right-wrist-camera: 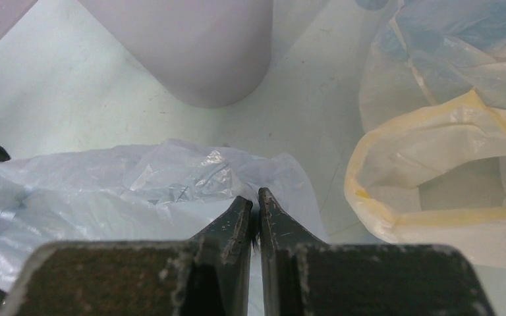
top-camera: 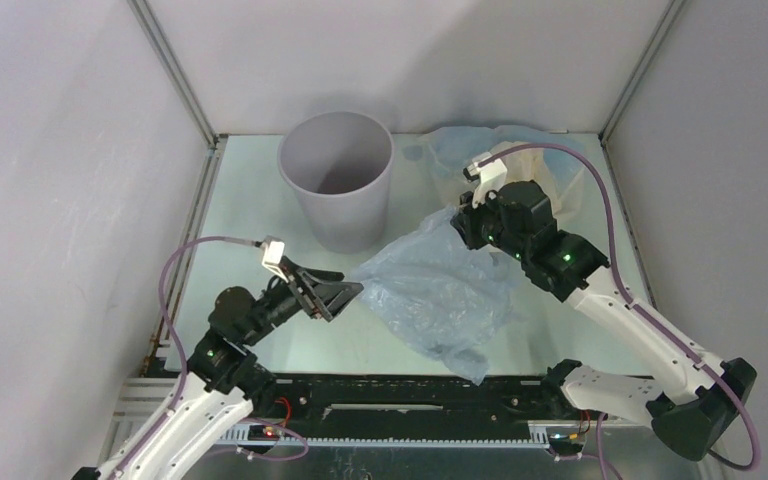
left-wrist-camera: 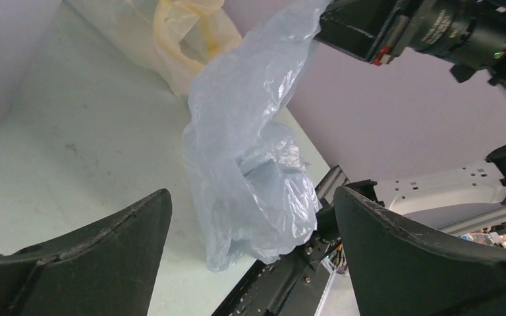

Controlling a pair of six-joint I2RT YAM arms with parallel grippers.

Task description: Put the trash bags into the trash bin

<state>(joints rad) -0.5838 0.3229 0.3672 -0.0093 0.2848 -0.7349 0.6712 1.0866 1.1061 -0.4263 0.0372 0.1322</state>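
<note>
The light grey trash bin (top-camera: pixel 338 180) stands upright at the back, left of centre; its base shows in the right wrist view (right-wrist-camera: pixel 204 46). A pale blue-grey trash bag (top-camera: pixel 440 290) hangs crumpled from my right gripper (top-camera: pixel 465 225), which is shut on its upper edge (right-wrist-camera: pixel 255 194). The bag's lower end hangs in the air by the front rail (left-wrist-camera: pixel 244 151). My left gripper (top-camera: pixel 345 292) stands wide open just left of this bag, nothing between its fingers (left-wrist-camera: pixel 252 194). A cream-yellow trash bag (top-camera: pixel 550 175) (right-wrist-camera: pixel 435 164) lies at the back right.
A further pale blue bag (top-camera: pixel 460 150) lies behind the yellow one against the back wall. Grey enclosure walls close in the table (top-camera: pixel 250 210) on three sides. The black front rail (top-camera: pixel 410 385) runs between the arm bases.
</note>
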